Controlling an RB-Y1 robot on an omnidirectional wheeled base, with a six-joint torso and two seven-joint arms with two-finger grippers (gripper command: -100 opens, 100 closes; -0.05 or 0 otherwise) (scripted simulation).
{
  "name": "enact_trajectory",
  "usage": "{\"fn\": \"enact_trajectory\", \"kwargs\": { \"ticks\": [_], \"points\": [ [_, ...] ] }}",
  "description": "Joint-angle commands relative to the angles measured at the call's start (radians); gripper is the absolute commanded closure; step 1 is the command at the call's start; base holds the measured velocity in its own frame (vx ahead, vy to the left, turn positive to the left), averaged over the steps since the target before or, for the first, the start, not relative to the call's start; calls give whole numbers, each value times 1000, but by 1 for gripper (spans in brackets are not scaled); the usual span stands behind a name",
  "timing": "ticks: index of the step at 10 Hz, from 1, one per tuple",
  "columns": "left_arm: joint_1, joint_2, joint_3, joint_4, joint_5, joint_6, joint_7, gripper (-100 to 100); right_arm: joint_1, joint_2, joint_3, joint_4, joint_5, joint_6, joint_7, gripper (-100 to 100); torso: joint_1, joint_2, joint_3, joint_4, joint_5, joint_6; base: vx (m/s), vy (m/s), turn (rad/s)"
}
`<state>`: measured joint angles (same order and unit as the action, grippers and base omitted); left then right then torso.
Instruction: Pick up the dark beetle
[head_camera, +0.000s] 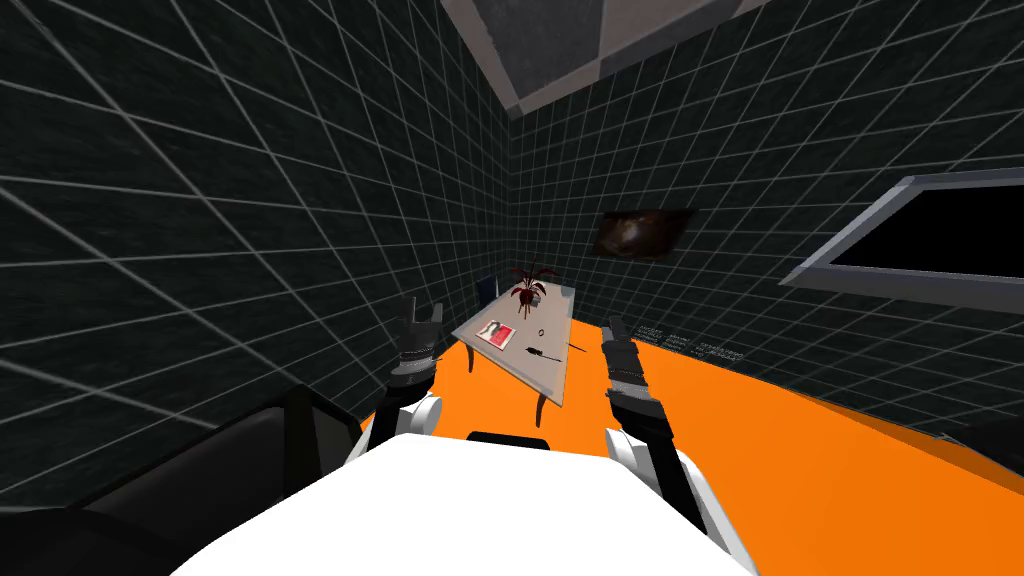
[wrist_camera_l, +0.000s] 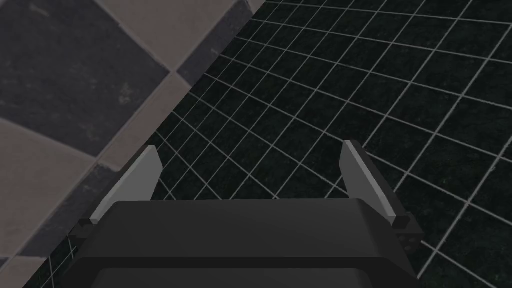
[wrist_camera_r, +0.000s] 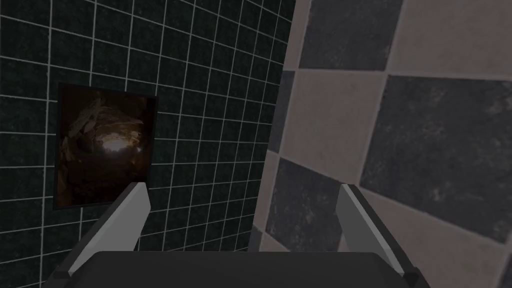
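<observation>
A light table (head_camera: 545, 375) stands ahead of me on the orange floor. On its near half lies a small dark thing (head_camera: 538, 352) with a thin tail; I cannot tell whether it is the beetle. A tiny dark ring (head_camera: 540, 331) lies behind it. My left gripper (head_camera: 423, 310) is raised short of the table's left corner, and its wrist view shows it open (wrist_camera_l: 248, 146) with nothing between the fingers. My right gripper (head_camera: 612, 326) is raised off the table's right side, also open (wrist_camera_r: 241, 186) and holding nothing.
A red-leaved potted plant (head_camera: 527, 287) stands at the table's far end, and a pink and red card (head_camera: 495, 334) lies on the left side. A dark sofa (head_camera: 200, 470) sits close on my left. A grey-framed window (head_camera: 920, 245) opens on a black area at right.
</observation>
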<state>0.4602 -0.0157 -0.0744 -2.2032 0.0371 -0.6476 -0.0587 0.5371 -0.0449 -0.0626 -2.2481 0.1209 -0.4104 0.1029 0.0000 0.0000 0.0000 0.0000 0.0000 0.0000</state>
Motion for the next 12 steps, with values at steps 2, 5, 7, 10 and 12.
{"fn": "enact_trajectory", "kwargs": {
  "ticks": [2,5,7,10,12],
  "points": [
    [0,0,0,0,0,0,0,0,18,-52,-1,39,5,-14,-1,-100,0,1,1,0,0,0,-35,13,168],
    [0,0,0,0,0,0,0,0,45,-120,0,106,12,-34,2,-100,1,4,2,1,0,0,-55,15,191],
    [0,0,0,0,0,0,0,0,65,-172,4,164,18,-50,7,-100,1,3,2,1,0,0,-50,24,244],
    [0,0,0,0,0,0,0,0,84,-226,12,229,24,-65,15,-100,0,2,1,1,0,0,-32,15,205],
    [0,0,0,0,0,0,0,0,93,-254,17,273,27,-72,21,-100,0,2,1,1,0,0,-25,12,188]
  ]
}}
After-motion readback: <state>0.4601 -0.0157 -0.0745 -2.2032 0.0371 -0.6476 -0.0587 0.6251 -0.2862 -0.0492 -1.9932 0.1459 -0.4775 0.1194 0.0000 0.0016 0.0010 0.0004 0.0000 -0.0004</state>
